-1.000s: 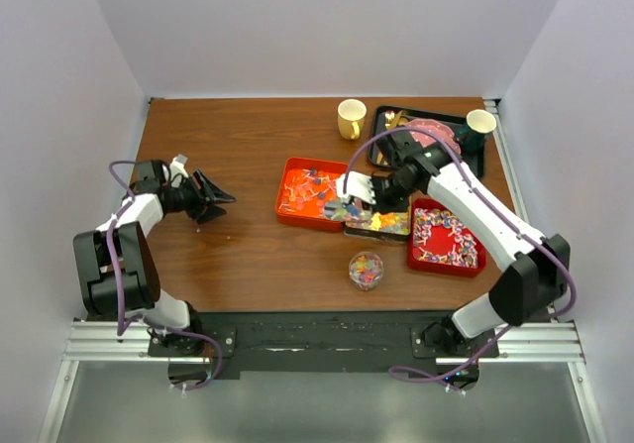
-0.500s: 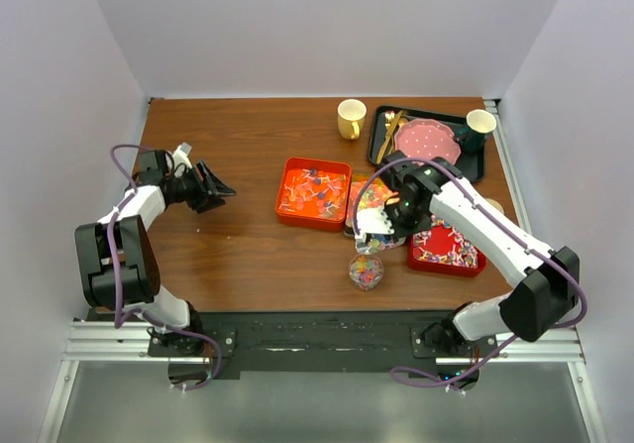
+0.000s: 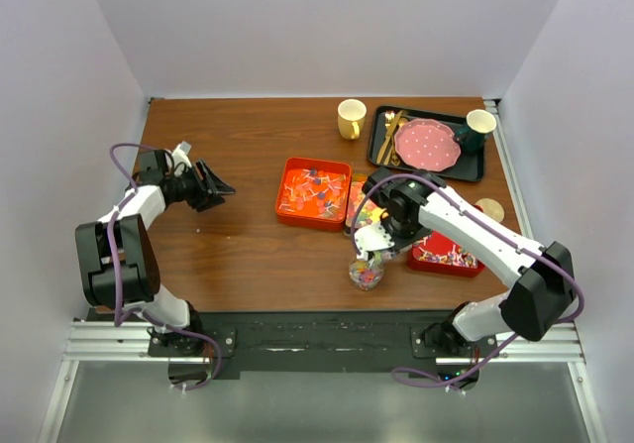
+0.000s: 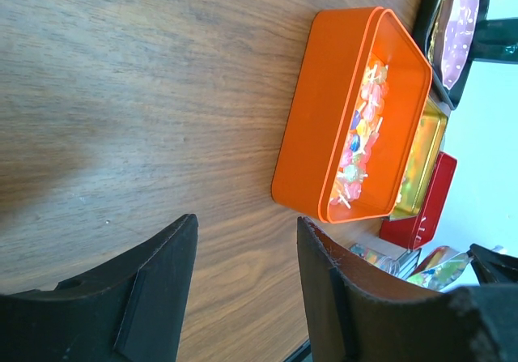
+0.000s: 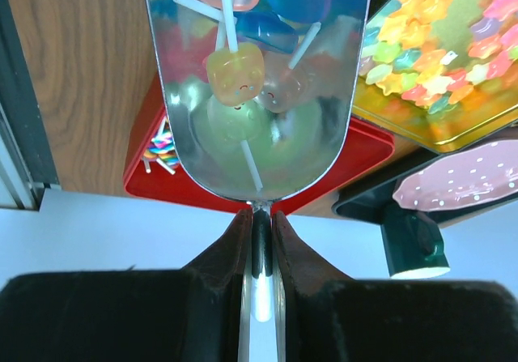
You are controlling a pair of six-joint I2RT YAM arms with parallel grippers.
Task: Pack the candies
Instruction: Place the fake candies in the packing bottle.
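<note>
Holds a metal scoop (image 5: 259, 87) of lollipops (image 5: 235, 70), handle clamped in the right claw (image 5: 259, 224), right by the glass jar (image 3: 366, 272) (left claw (image 4: 243, 257) parted, empty, well aside); probably needs a tilt next.

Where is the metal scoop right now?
In the right gripper, pinched by its handle: the metal scoop, loaded with lollipops, hangs over the clear jar near the front edge of the table, right of centre in the top view.
</note>
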